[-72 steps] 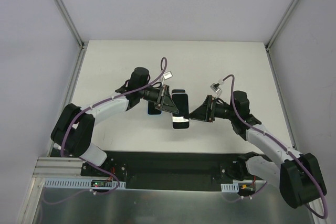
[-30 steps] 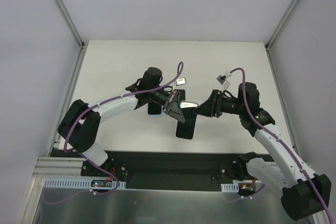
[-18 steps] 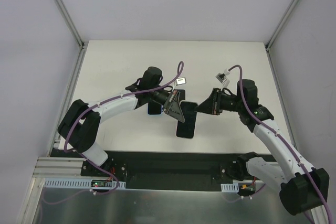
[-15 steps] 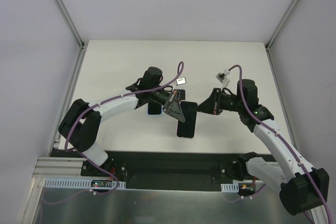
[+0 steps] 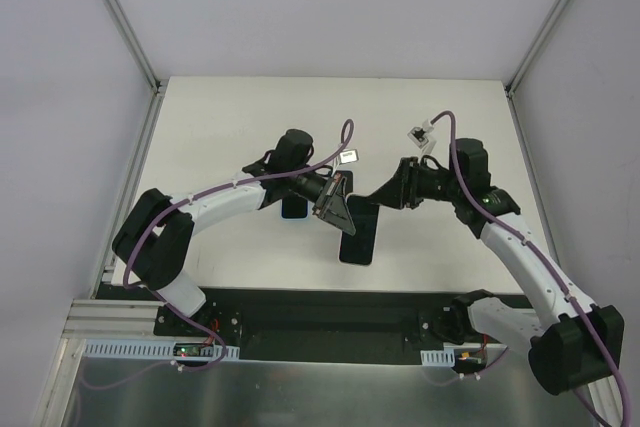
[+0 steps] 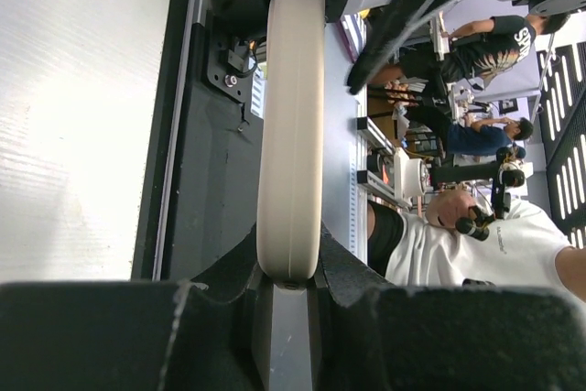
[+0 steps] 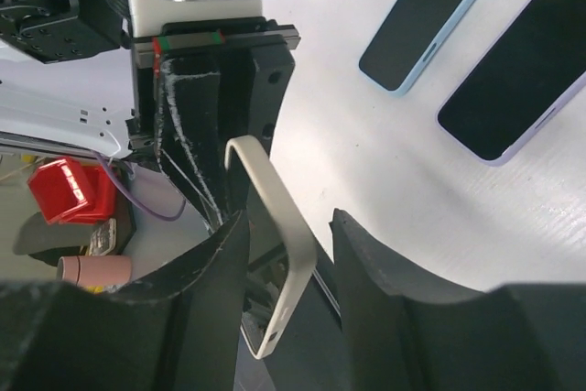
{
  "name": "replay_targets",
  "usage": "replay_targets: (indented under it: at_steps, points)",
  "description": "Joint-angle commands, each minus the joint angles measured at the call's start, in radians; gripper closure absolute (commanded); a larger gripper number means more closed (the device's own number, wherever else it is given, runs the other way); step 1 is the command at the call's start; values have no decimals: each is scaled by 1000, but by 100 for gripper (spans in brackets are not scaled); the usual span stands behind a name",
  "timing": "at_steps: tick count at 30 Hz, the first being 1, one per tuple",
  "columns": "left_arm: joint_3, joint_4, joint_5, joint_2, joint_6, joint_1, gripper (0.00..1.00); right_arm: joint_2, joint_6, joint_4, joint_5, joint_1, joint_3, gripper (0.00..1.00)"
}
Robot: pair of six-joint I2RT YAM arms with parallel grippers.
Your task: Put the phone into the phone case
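Cream phone case [image 6: 291, 135] clamped in left gripper [image 6: 286, 295]; right gripper [image 7: 288, 222] spread, jaws astride the case; blue-edged phone [image 7: 428, 17] and lilac-edged phone [image 7: 517, 66] flat on worktop [image 7: 366, 153].

Seen from above, the phone case [image 6: 291, 125] is mostly in plain view, with only its upper part covered by the left gripper [image 5: 340, 212] and the right gripper [image 5: 378, 197], and how either holds it is too small to tell there. The left arm hides most of the blue-edged phone [image 5: 293, 211], and the lilac-edged phone [image 5: 358, 242] has its near end tucked under the left gripper. The left wrist view shows the case edge-on, its near end sunk between the fingers. In the right wrist view, the top edge cuts off the blue-edged phone and the right edge cuts off the lilac-edged one.
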Motion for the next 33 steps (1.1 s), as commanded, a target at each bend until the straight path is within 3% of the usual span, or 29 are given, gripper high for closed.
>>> replay_targets:
  at_steps: [1, 4, 6, 7, 9, 13, 14, 15, 17, 19, 20, 22, 23, 24, 27, 30, 33]
  points:
    - [35, 40, 77, -41, -7, -12, 100, 57, 20, 68, -88, -13, 29, 57]
    - [36, 40, 77, -37, -7, -12, 100, 80, 34, 112, -125, -15, 18, 60]
    - [35, 40, 69, -29, -14, -12, 100, 85, 36, 117, -128, -15, 15, 72]
    - [35, 38, 63, -20, -21, -12, 100, 82, 34, 117, -128, -13, 14, 88]
    - [45, 2, 29, -7, -25, -12, 100, 74, 25, 106, -113, -13, 15, 99]
    - [59, -18, -5, 22, -47, -12, 100, 60, -4, 68, -90, -13, 21, 98]
    - [62, -18, -6, 25, -51, -12, 100, 62, -1, 63, -92, -13, 21, 93]
    - [65, -17, -9, 26, -56, -11, 100, 65, 5, 62, -92, -16, 20, 76]
    - [72, -20, -9, 31, -56, -9, 100, 73, 17, 66, -92, -19, 12, 63]
    - [76, -20, -9, 34, -57, -8, 100, 86, 26, 66, -90, -22, 9, 89]
    - [76, -22, -9, 36, -59, -6, 100, 93, 37, 66, -89, -27, 9, 96]
    - [78, -22, -11, 37, -65, 3, 100, 108, 75, 66, -87, -50, 11, 99]
    - [76, -20, -11, 36, -70, 6, 100, 108, 89, 66, -75, -59, 8, 94]
    - [75, -22, -12, 36, -79, 17, 100, 105, 117, 65, -67, -82, 0, 73]
    - [72, -22, -29, 29, -126, 35, 100, 76, 175, 56, -44, -138, -21, 38]
    - [59, -25, -78, 13, -223, 75, 100, 51, 187, -42, 17, -185, -14, 23]
    - [56, -26, -109, -14, -289, 107, 100, 34, 142, -147, 82, -202, 6, 20]
